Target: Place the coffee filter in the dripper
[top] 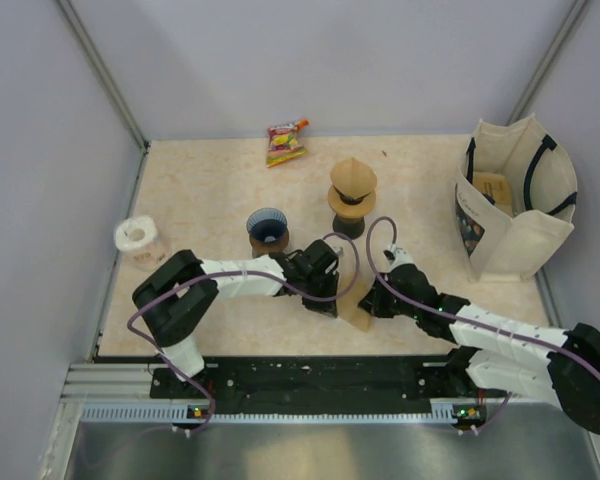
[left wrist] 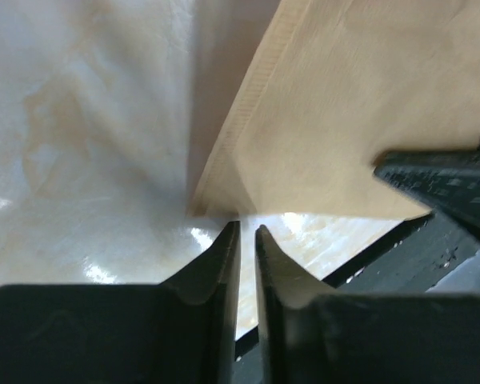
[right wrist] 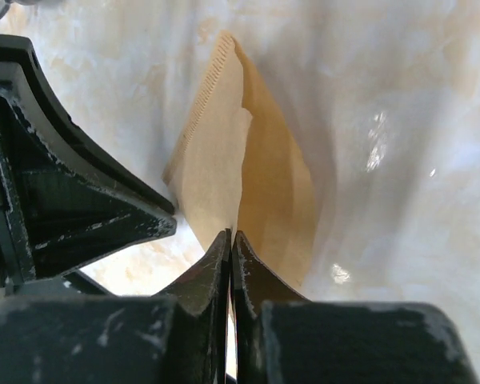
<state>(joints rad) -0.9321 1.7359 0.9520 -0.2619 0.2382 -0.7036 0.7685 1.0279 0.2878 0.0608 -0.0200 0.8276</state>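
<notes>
Your right gripper (right wrist: 230, 237) pinches the coffee filter (right wrist: 264, 168). Your left gripper (left wrist: 247, 232), fingers narrowly apart, perhaps touches its edge. The dripper (top: 268, 228) stands beyond.

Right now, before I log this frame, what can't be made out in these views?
Top view: coffee filter partly covered by right claw.
Left wrist: whether the left claw's tips touch the filter's corner; too close, blurred.
Top view: dripper interior too small; absent from both wrist views.
</notes>
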